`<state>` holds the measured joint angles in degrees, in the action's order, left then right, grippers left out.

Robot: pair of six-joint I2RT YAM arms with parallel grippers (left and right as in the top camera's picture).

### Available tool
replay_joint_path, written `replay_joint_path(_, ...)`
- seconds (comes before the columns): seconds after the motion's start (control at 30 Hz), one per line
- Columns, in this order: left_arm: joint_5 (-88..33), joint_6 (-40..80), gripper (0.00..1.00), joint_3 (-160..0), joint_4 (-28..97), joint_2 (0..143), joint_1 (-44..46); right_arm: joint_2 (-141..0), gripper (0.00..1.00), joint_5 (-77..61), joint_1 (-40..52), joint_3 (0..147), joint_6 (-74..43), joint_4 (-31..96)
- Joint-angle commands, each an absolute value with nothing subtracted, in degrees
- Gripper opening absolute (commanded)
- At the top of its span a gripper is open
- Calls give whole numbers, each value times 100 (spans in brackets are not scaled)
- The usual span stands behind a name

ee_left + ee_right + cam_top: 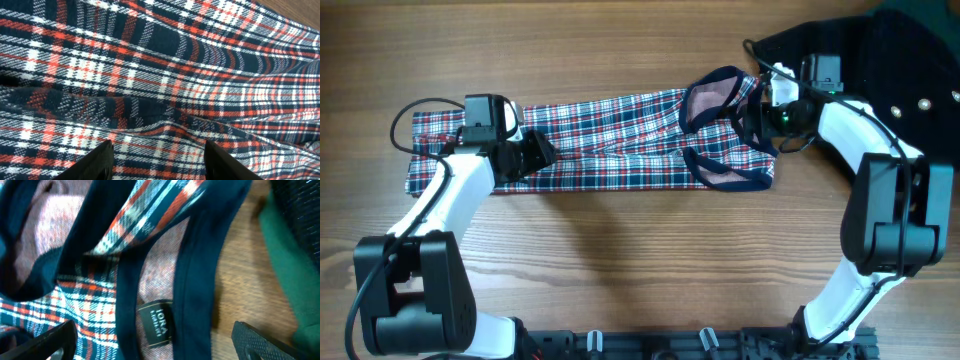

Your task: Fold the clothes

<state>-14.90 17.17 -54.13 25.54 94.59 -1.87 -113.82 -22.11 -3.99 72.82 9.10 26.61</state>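
Garment [620, 140] lies as a long plaid strip toward the table's [620, 260] far edge, left gripper [542, 152] parted and empty over its hem end, right gripper [760, 100] spread wide over the neck trim [200, 265], likely staging an end-to-end fold.

The left arm [445, 205] reaches up from the near edge and bends at the elbow. The left hand [538, 152] points toward the other arm, its two fingers [102, 161] held apart. The right arm [880, 185] bends back inward. The right hand [762, 100] has its fingers [262, 342] spread very wide.
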Motion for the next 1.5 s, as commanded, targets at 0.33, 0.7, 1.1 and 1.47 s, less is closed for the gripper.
replay_joint_path(0.33, -1514, 1621, 57, -5483, 2558, 9343, -209, -11699, 99, -3011, -497, 7384, 882, 2462)
replay_joint_path(0.7, -1511, 1621, 56, -5483, 2580, 9343, -209, -12057, 99, -3601, -510, 7382, 899, 2403)
replay_joint_path(1.1, -1450, 1623, 56, -5483, 2576, 9343, -209, -12070, 91, -4254, -340, 7376, 1205, 2974)
replay_joint_path(1.47, -1450, 1623, 56, -5483, 2576, 9343, -209, -12066, 22, -4805, -185, 7382, 1319, 3065)
